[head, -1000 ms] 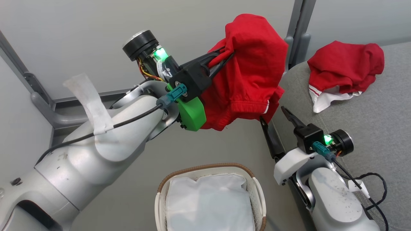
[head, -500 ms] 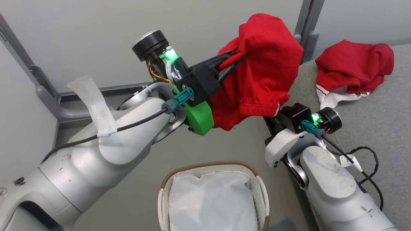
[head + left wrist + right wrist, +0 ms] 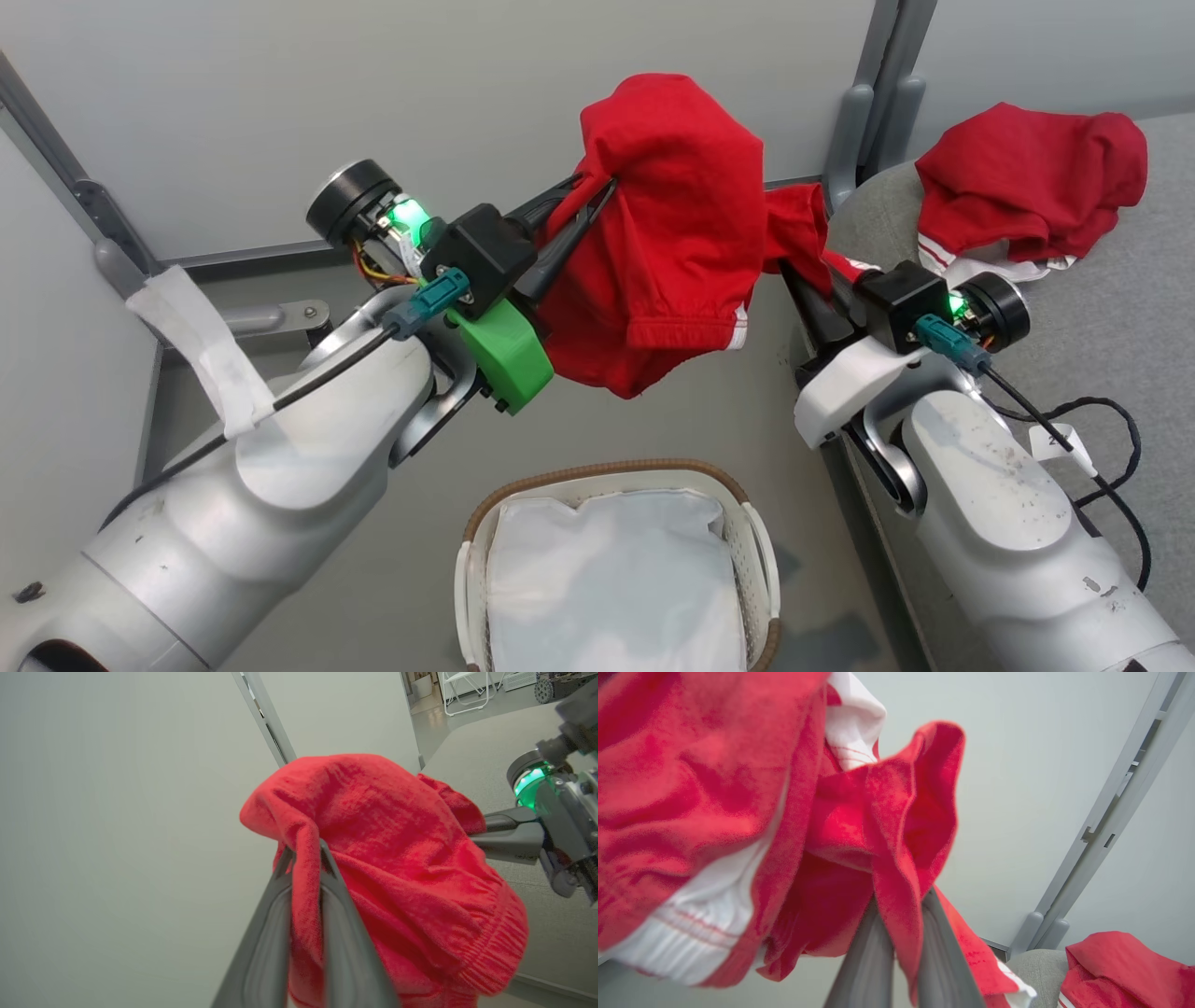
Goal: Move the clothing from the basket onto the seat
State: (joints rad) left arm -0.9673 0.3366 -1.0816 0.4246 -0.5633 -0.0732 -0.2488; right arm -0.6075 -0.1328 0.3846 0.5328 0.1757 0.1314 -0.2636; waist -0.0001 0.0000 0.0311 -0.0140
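A bright red garment (image 3: 672, 233) with white stripe trim hangs in the air above the basket (image 3: 597, 469), stretched between both grippers. My left gripper (image 3: 596, 185) is shut on a fold at its upper left, and the pinch is plain in the left wrist view (image 3: 303, 849). My right gripper (image 3: 801, 273) is shut on its right edge, with cloth pinched between the fingers (image 3: 882, 952). A second red garment (image 3: 1027, 177) with white trim lies crumpled on the grey seat (image 3: 1120, 327).
A plain white fabric sheet (image 3: 607, 579) lies in the basket, which stands on the grey floor below the arms. A grey metal post (image 3: 882, 84) rises by the seat's left corner. A black cable (image 3: 1111, 420) lies on the seat beside my right arm.
My right gripper, open below the garment a second ago, has risen and shut on its right edge. The left gripper has drawn the garment leftward, spreading it between the two.
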